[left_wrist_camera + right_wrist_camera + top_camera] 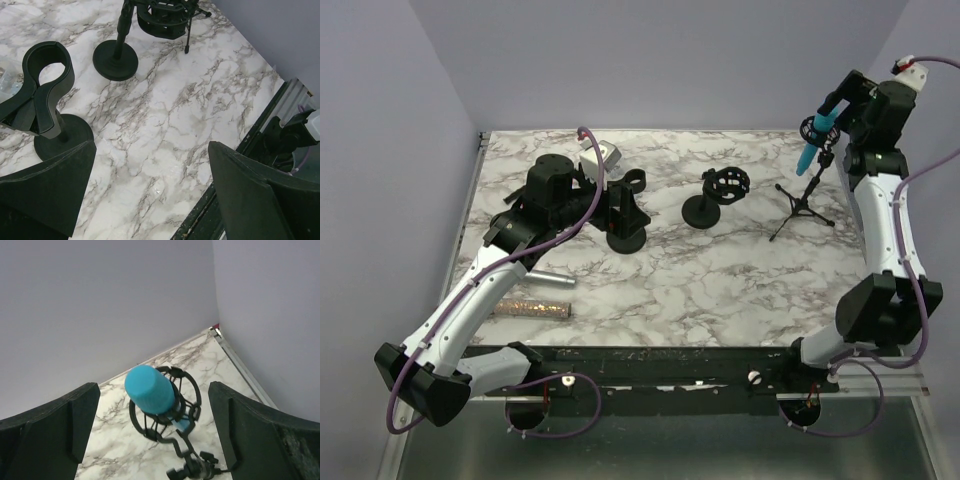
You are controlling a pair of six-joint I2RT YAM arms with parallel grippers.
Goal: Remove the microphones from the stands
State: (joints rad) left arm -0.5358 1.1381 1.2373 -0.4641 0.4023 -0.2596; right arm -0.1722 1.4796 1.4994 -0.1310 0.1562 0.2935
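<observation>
Blue mic (147, 390) sits in shock mount (150, 432) on tripod stand (798, 207), far-right of table (720, 290). Long axis tilted, head up twd R gripper (150, 402). Its fingers are spread wide, not touching the mic. L gripper (150, 175) also spread, holding nothing.

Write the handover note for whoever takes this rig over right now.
The left hand is open and holds nothing, high beside the empty clip stand.
The right hand is open, up by the head of the blue microphone, not touching it.
The blue microphone sits in the tripod stand, far right. A silver microphone and a glittery microphone lie on the table near the left arm.
Done: the approach only.
Left: grip the blue microphone, lift it out, set it down.
</observation>
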